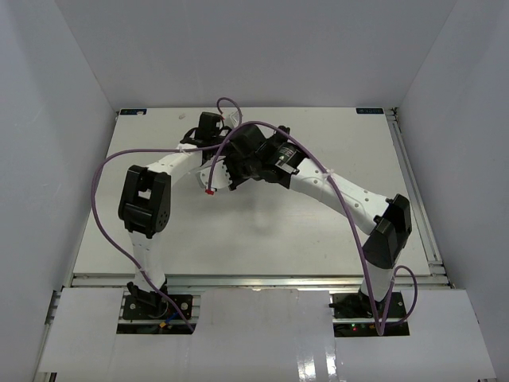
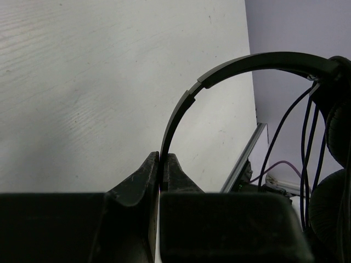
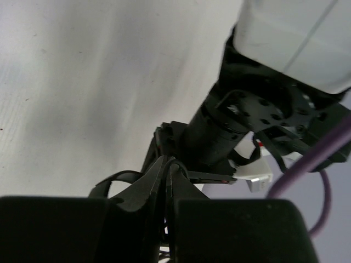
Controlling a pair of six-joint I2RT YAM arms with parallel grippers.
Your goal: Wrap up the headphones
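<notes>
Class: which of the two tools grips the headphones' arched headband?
The left tool: it pinches the headband partway along its arch; what the right tool pinches is unclear.

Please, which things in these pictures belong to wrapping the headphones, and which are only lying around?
Belong to the job:
- headphones and their cord
- left gripper, fingers shut on the headband
- right gripper, fingers shut; what they hold is unclear

Only around:
- purple cable
- table
</notes>
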